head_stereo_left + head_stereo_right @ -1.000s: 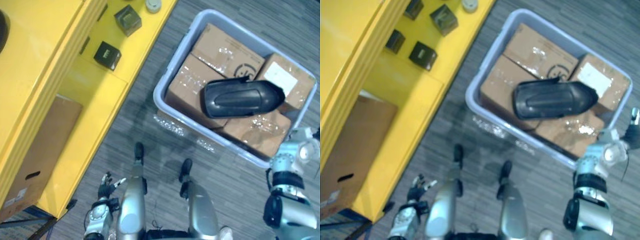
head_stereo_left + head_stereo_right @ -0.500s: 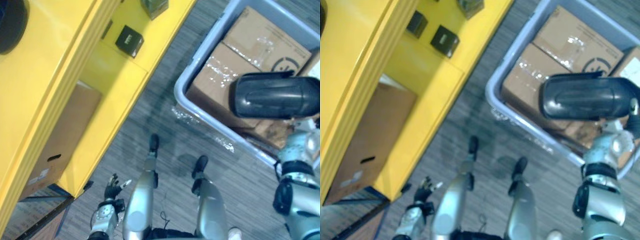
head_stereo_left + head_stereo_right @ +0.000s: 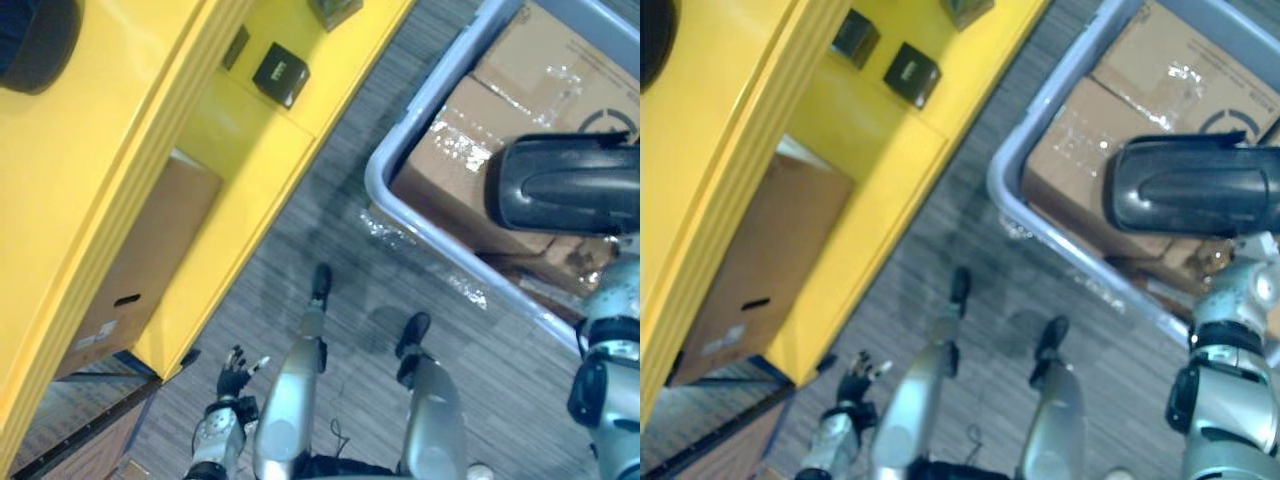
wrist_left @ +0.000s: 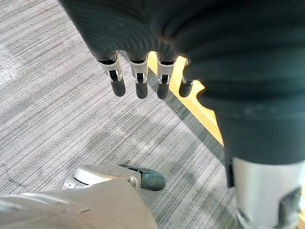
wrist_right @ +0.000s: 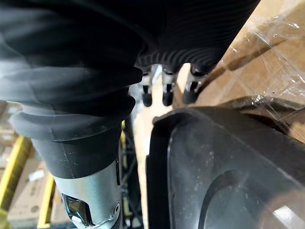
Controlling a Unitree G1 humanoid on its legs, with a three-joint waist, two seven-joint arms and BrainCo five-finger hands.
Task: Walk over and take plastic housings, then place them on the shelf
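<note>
A long black plastic housing (image 3: 565, 185) lies on top of cardboard boxes (image 3: 450, 160) inside a grey-blue bin (image 3: 372, 185) on the floor at the right. My right arm reaches up along the right edge toward the housing's near side. In the right wrist view, my right hand (image 5: 165, 93) hangs with straight fingers just beside the housing's edge (image 5: 224, 167), holding nothing. Low at the left, my left hand (image 3: 235, 375) hangs open over the carpet, with its fingers (image 4: 138, 83) straight and empty.
A yellow shelf unit (image 3: 100, 180) fills the left side. Small dark boxes (image 3: 281, 75) stand on its lower level, a dark round thing (image 3: 35, 40) lies on top, and a brown carton (image 3: 140, 260) sits underneath. Grey carpet lies between shelf and bin.
The whole picture has shifted, so the camera moved: the bin and housing now sit further right and larger. My right arm stands closer under the housing.
</note>
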